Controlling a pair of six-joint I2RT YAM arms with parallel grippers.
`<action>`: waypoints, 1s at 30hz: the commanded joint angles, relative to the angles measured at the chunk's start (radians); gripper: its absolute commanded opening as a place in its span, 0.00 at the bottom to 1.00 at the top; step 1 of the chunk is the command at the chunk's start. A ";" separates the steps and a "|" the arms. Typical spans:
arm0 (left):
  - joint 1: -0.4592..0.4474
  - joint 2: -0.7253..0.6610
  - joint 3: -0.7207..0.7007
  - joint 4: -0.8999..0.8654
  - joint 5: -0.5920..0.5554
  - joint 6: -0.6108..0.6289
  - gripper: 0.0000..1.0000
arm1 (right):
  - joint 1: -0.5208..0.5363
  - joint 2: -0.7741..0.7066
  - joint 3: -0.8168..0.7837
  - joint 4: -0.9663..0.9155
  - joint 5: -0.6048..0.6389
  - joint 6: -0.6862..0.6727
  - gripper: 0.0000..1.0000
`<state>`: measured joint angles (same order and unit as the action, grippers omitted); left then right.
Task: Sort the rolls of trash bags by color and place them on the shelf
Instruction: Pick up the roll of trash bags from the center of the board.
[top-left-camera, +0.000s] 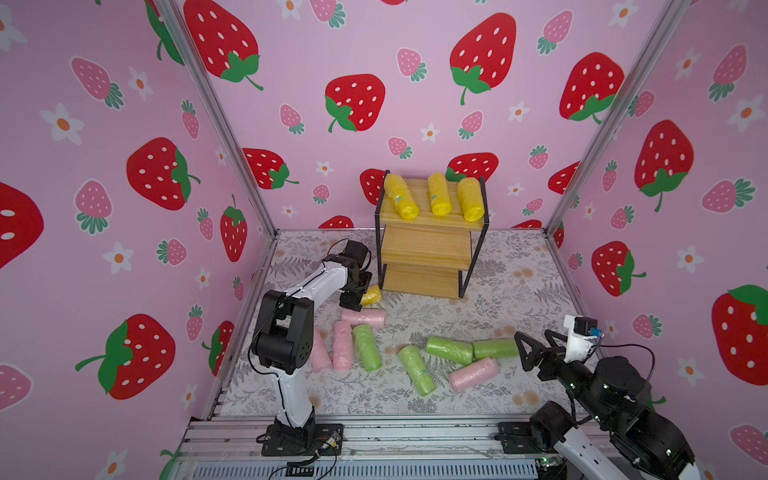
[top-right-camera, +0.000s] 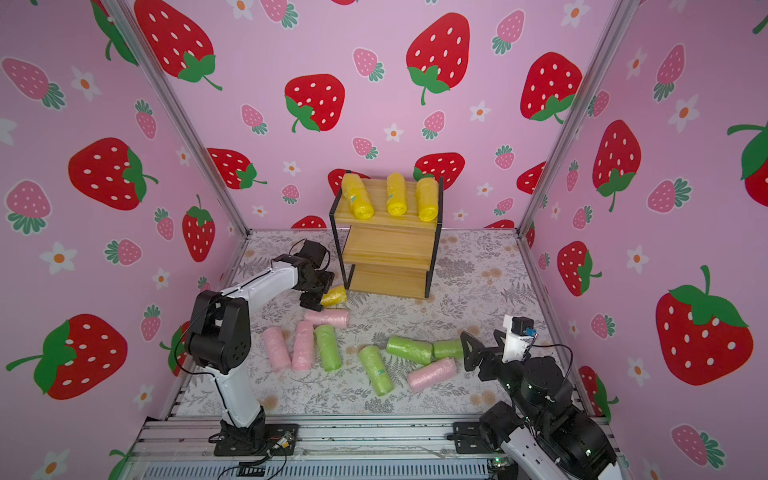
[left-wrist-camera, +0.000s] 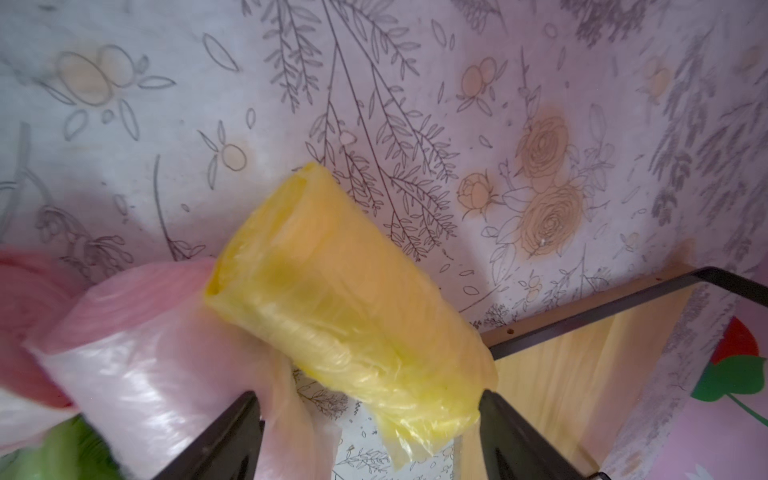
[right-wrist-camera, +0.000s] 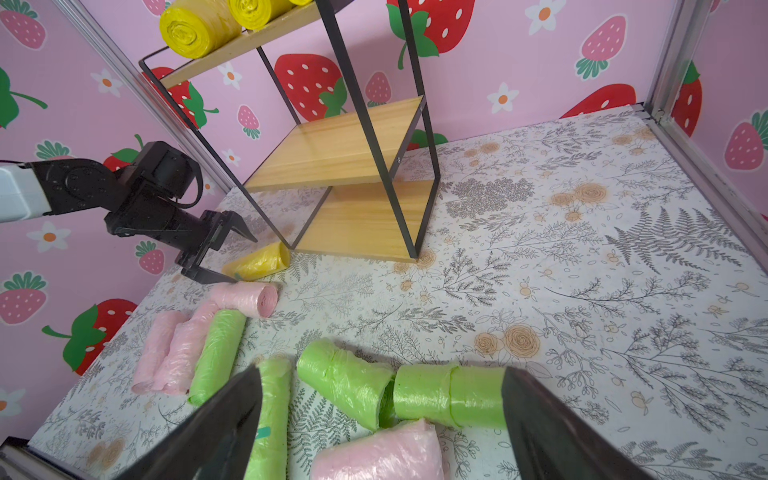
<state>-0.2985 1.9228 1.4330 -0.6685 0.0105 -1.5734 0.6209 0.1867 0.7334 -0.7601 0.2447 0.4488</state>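
The L gripper (right-wrist-camera: 243, 259) is seen w/ jaws spread wide and nothing clamped. A yellow roll (left-wrist-camera: 345, 307) is laid flat on the floral table cover (top-left-camera: 498, 291), w/ its near end set between the two fingers and a gap shown on one side in the left wrist view. This roll is found just beside the shelf (top-left-camera: 419, 245), at the bottom front corner on the L arm's side, w/ a pink roll (top-left-camera: 363, 318) just beside it. Three more yellow rolls (top-left-camera: 439, 199) are laid side by side on the shelf's top board. The R gripper (right-wrist-camera: 382, 372) is also shown wide open and empty, above two green rolls (right-wrist-camera: 415, 395) lying end to end near the R arm. Another pink one (top-left-camera: 473, 374) is seen just beside these. The remaining two green rolls (top-left-camera: 417, 370) and two pink rolls (top-left-camera: 342, 345) are scattered on the cover btwn the arms
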 joint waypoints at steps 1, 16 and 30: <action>-0.020 0.033 0.078 0.000 -0.067 -0.020 0.84 | -0.004 0.025 -0.002 0.010 -0.036 0.002 0.96; -0.011 0.036 -0.089 0.063 -0.106 -0.023 0.76 | -0.004 0.080 0.006 0.005 -0.048 -0.005 0.96; 0.020 0.010 -0.043 0.056 -0.178 0.311 0.20 | -0.004 0.077 0.013 -0.006 -0.037 -0.002 0.96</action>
<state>-0.2874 1.9564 1.3640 -0.5800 -0.1249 -1.3846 0.6209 0.2710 0.7334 -0.7609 0.2020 0.4484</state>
